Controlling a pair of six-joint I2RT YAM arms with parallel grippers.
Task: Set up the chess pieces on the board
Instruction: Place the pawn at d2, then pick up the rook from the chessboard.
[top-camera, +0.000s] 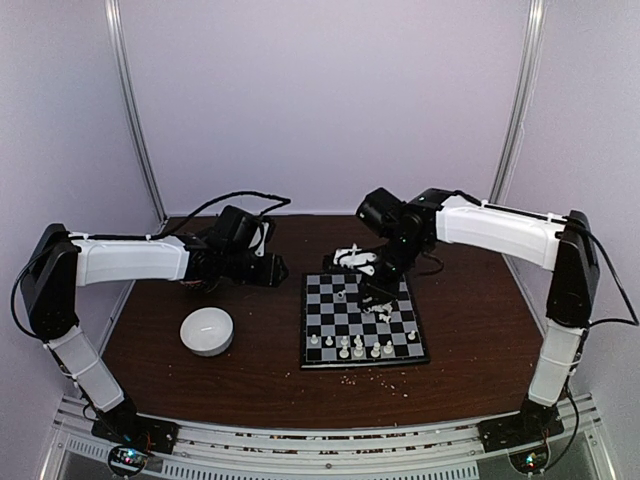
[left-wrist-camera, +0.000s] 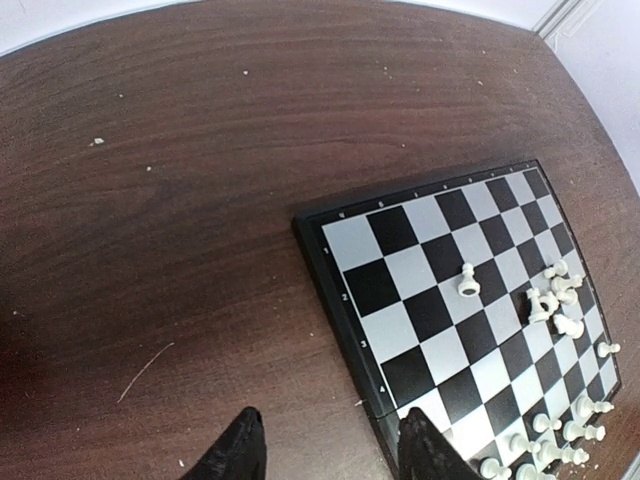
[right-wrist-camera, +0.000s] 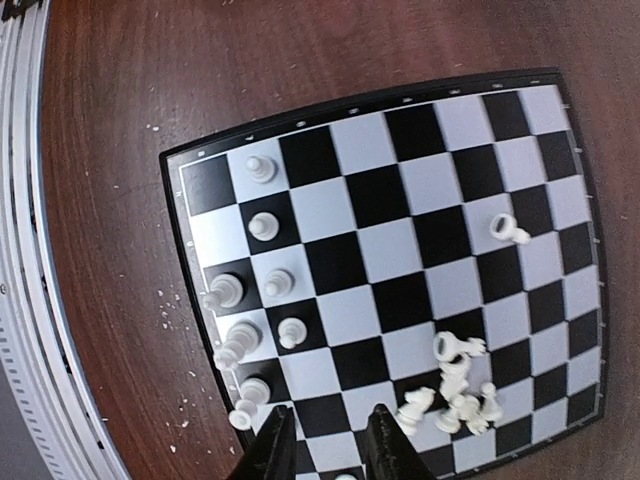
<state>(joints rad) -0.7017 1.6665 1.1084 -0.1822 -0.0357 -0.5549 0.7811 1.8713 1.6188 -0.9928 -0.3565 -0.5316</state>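
risks:
- the right jaws hang well above the board (right-wrist-camera: 380, 190) with a narrow gap between them and nothing visibly gripped. a white speck between them at the frame's lower edge is too cut off to identify.
- just beside them is a heap (right-wrist-camera: 455, 395) of tumbled chess pieces (right-wrist-camera: 263, 226), lying on their sides and touching. my guess is that a descent slightly off line would scatter the heap or pinch two pieces at once.
- the pieces are tiny and smooth. one gripped off-centre could likely pop out sideways or be set down tilted and fall over.
- the standing pieces crowd the two files nearest the robot, and a few sit right at the rim. a finger placing the next one could knock a neighbour off onto the tabletop (left-wrist-camera: 200, 200), where pale crumbs (right-wrist-camera: 152, 127) would make it hard to spot.
- the left jaws are wide apart and empty, beside the board's left rim. if both arms work over the board at once they could clash.

the thing itself:
- the board is small, with black and pale checks and a thin black rim. it lies flat on the tabletop between the arms, right of a white bowl (top-camera: 207, 331).
- there are about eight pieces upright. one lone piece (right-wrist-camera: 508, 230) lies apart in mid-board, and the rest are in the heap.
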